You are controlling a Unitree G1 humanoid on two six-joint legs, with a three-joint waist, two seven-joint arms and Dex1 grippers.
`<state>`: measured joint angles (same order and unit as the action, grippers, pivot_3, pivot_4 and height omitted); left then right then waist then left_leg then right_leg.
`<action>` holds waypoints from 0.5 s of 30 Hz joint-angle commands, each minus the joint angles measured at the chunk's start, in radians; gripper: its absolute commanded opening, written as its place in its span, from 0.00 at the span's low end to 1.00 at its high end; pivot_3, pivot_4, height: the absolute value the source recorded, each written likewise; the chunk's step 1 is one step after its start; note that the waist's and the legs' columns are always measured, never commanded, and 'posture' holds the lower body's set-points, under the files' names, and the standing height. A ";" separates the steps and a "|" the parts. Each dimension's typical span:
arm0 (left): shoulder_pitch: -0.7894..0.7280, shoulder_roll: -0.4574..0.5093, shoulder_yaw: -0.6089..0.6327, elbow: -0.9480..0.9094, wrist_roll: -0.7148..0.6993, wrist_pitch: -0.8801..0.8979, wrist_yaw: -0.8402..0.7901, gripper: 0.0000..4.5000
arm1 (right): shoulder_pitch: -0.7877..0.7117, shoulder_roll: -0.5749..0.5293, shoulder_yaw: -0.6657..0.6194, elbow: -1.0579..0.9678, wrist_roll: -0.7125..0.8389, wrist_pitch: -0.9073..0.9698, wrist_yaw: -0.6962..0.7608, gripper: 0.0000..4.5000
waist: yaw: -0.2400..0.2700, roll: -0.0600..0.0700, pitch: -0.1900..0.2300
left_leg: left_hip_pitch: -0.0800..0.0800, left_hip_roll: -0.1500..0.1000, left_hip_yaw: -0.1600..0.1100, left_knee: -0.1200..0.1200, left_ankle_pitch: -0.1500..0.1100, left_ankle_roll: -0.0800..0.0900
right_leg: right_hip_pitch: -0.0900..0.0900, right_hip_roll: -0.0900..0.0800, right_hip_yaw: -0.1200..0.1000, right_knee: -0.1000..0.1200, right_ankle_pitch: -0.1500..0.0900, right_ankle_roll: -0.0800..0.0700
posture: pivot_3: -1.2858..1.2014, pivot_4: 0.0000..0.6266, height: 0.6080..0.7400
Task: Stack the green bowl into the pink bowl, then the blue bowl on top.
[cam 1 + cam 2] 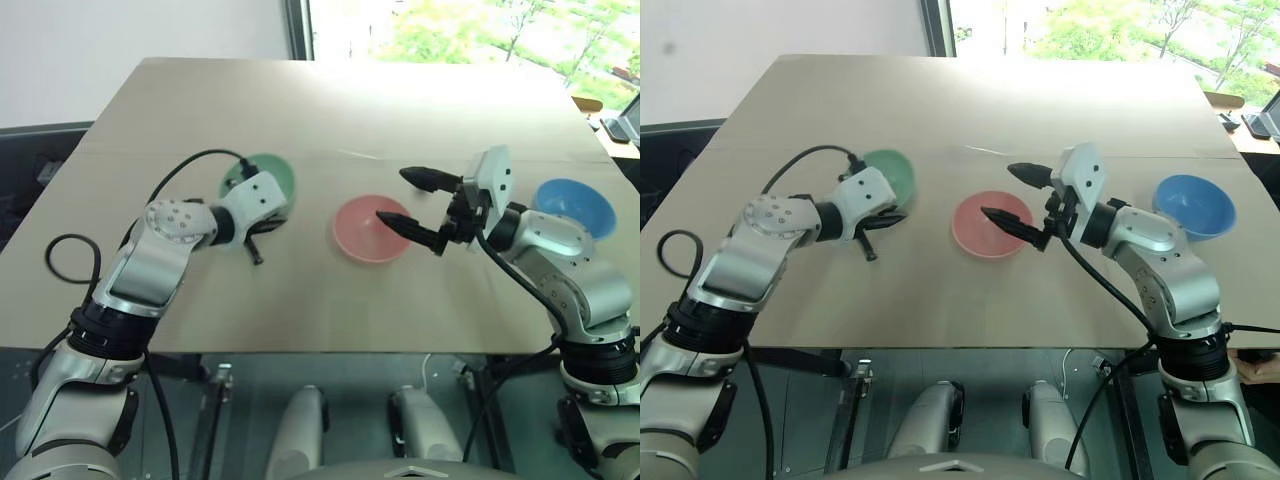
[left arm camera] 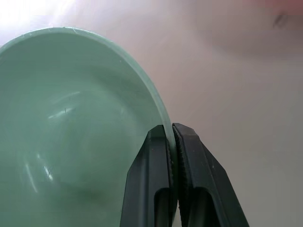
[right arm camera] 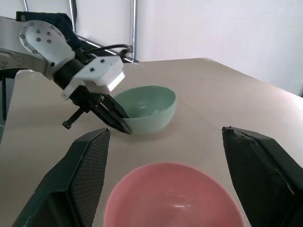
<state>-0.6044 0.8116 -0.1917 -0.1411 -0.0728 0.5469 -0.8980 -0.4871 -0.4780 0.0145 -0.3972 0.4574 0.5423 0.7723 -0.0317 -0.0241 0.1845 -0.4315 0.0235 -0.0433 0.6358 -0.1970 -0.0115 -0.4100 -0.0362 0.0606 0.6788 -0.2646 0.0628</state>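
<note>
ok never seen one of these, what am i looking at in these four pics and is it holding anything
It is a two-armed humanoid robot at a table. Two pictures come from cameras on its head, looking down over both arms. The other two come from cameras on its wrists, looking along each claw. Three small bowls sit in a row on the table: the green bowl, the pink bowl and the blue bowl. The left claw is pinched shut on the green bowl's rim. The right claw is open, poised over the pink bowl and holding nothing.
</note>
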 commanded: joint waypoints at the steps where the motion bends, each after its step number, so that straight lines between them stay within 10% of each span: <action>1: -0.083 -0.034 0.027 -0.065 -0.089 -0.134 -0.113 0.01 | 0.033 -0.035 -0.064 -0.074 0.021 0.005 -0.029 0.88 | 0.005 0.000 0.000 | 0.000 0.000 0.000 0.000 0.000 0.000 | 0.000 0.000 0.000 0.000 0.000 0.000 | 0.52 0.24 1.00; 15: -0.263 -0.137 -0.112 0.192 -0.048 -0.413 -0.359 0.01 | 0.404 -0.259 -0.334 -0.269 0.130 0.054 -0.006 0.88 | -0.002 0.000 0.000 | 0.001 -0.001 0.000 0.001 0.000 0.000 | 0.001 0.000 0.000 0.000 0.000 0.000 | 0.52 0.24 1.00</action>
<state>-0.8339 0.6873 -0.2961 0.0375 -0.1201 0.1901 -1.2211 -0.0863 -0.7279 -0.2767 -0.6175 0.5630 0.6035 0.7714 -0.0340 -0.0238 0.1844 -0.4305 0.0229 -0.0437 0.6373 -0.1970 -0.0113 -0.4086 -0.0358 0.0604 0.6792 -0.2647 0.0630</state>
